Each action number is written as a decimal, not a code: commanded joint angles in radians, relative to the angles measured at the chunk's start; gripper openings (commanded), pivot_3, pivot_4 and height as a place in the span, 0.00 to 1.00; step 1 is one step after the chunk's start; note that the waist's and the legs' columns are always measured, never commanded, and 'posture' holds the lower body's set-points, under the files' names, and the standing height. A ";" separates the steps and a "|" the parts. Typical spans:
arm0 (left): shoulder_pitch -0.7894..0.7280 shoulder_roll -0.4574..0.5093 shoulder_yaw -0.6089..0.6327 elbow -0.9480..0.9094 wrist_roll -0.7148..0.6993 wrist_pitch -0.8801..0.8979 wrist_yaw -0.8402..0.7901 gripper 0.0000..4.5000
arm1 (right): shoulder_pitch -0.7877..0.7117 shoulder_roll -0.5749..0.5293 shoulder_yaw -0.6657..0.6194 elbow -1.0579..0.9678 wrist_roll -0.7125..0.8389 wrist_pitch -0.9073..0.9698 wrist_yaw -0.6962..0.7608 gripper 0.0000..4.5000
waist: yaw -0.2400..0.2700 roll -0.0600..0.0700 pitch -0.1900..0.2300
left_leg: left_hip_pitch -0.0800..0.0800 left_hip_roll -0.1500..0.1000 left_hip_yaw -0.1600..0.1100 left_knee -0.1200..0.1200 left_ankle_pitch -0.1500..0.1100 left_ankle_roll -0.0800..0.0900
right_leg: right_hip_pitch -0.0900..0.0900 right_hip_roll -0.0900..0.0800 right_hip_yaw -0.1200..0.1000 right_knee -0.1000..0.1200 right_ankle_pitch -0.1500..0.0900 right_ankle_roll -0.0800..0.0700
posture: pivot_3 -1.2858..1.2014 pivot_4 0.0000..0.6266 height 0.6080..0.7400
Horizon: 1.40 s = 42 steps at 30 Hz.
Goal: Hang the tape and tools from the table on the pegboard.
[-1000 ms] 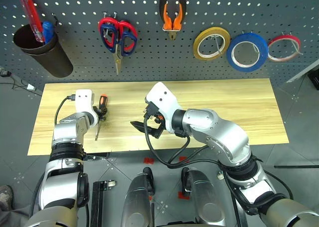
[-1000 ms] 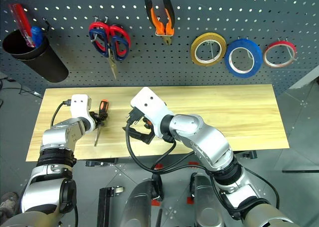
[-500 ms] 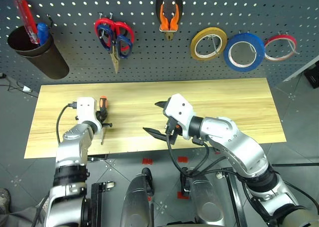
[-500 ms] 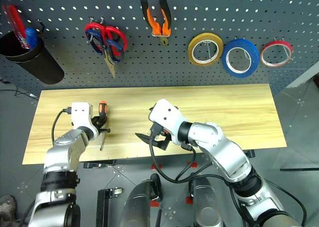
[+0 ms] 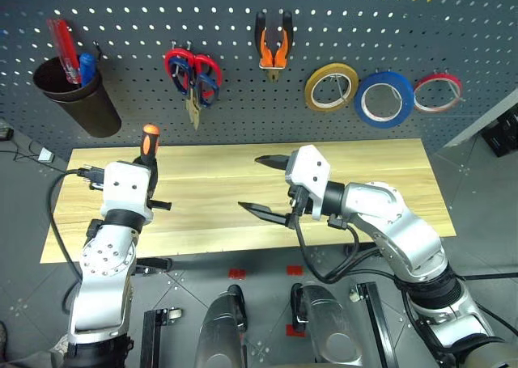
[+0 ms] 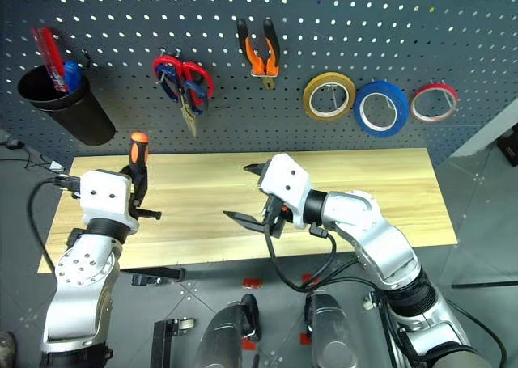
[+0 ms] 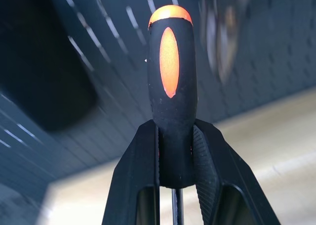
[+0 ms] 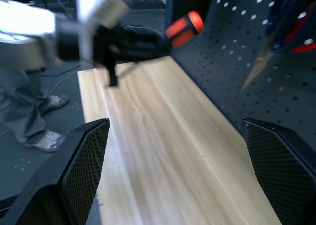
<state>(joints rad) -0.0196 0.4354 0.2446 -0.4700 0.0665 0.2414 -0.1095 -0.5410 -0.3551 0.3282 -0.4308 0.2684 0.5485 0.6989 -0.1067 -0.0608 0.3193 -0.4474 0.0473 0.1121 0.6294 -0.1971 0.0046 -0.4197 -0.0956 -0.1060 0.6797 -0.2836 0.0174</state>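
Black-and-orange screwdriver [image 5: 149, 145] upright in left hand [image 5: 144, 178], above the table [image 5: 388, 174]

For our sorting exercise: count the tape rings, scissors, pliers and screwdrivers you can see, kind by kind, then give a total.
Tape rings: 3, yellow, blue, thin red
Scissors: 1, red-handled
Pliers: 1, orange-and-black-handled
Screwdrivers: 2, black-and-orange-handled, red-handled in the dark cup
Total: 7

Black-and-orange screwdriver [image 5: 149, 144], light wood-grain table [image 5: 380, 170], dark grey pegboard [image 5: 340, 12]
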 commanded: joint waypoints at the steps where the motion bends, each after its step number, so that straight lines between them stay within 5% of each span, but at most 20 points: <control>1: -0.027 0.010 0.061 -0.138 0.062 -0.035 0.052 0.13 | -0.024 0.011 -0.024 -0.001 0.023 -0.047 0.026 1.00 | 0.001 0.000 -0.013 | 0.000 0.000 0.000 0.000 0.000 0.000 | 0.000 0.000 0.000 0.000 0.000 0.000 | 0.45 0.29 1.00; 9: -0.377 0.032 0.154 -0.030 -0.003 0.104 0.099 0.13 | -0.134 0.076 -0.061 0.099 0.034 -0.075 0.027 1.00 | 0.019 -0.001 -0.049 | -0.001 0.002 -0.004 0.005 0.003 0.000 | 0.001 0.004 -0.001 0.002 0.005 -0.003 | 0.45 0.24 1.00; 22: -0.805 0.103 0.084 0.538 -0.045 -0.276 0.048 0.13 | -0.228 0.210 -0.112 0.131 0.095 0.070 -0.075 1.00 | 0.022 -0.001 -0.075 | -0.002 0.002 -0.005 0.013 0.003 0.000 | 0.004 0.005 -0.002 0.003 0.006 -0.003 | 0.44 0.21 1.00; 32: -0.890 0.167 0.052 0.846 -0.016 -0.487 0.069 0.13 | -0.205 0.231 -0.098 0.106 0.092 0.081 -0.106 1.00 | 0.017 0.000 -0.082 | -0.002 0.002 -0.004 0.016 0.003 0.000 | 0.004 0.005 -0.005 0.006 0.006 -0.003 | 0.43 0.24 1.00; 42: -0.834 0.167 0.056 0.950 0.012 -0.578 0.151 0.13 | -0.229 0.256 -0.116 0.062 0.129 0.163 -0.146 1.00 | 0.013 0.000 -0.082 | -0.002 0.002 -0.003 0.017 0.004 0.001 | 0.001 0.005 -0.002 0.012 0.006 -0.003 | 0.43 0.25 1.00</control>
<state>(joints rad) -0.8460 0.5853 0.2905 0.4918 0.0720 -0.3047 0.0204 -0.7448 -0.1080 0.2312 -0.3142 0.3760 0.7080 0.5628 -0.0937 -0.0610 0.2369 -0.4493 0.0492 0.1094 0.6467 -0.1935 0.0052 -0.4195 -0.0909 -0.1079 0.6927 -0.2775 0.0142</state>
